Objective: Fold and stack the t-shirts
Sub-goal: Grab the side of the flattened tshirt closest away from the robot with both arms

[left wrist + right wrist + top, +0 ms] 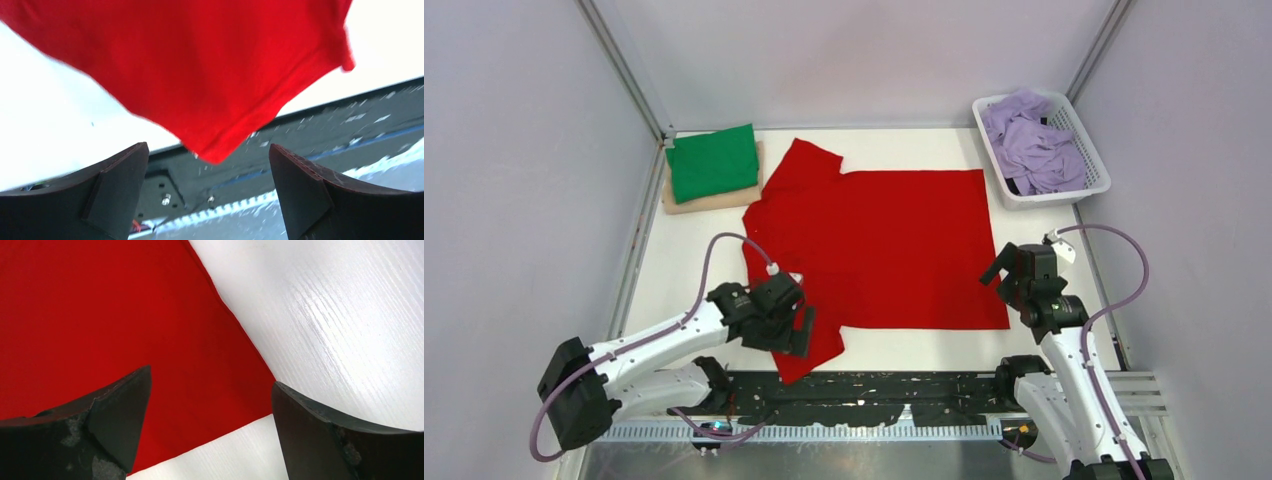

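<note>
Bright red cloth t-shirt [894, 245] spread for folding; left gripper [207, 155], right gripper [210, 385] gape wide, near edge seemingly next to pinch

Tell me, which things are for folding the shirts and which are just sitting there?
For the job: bright red cloth t-shirt spread flat; folded green cloth t-shirt lying on a folded beige cloth t-shirt; crumpled pale lavender cloth shirts; left gripper and right gripper, both open.
Just there: white plastic mesh basket holding the lavender shirts; white table.
</note>
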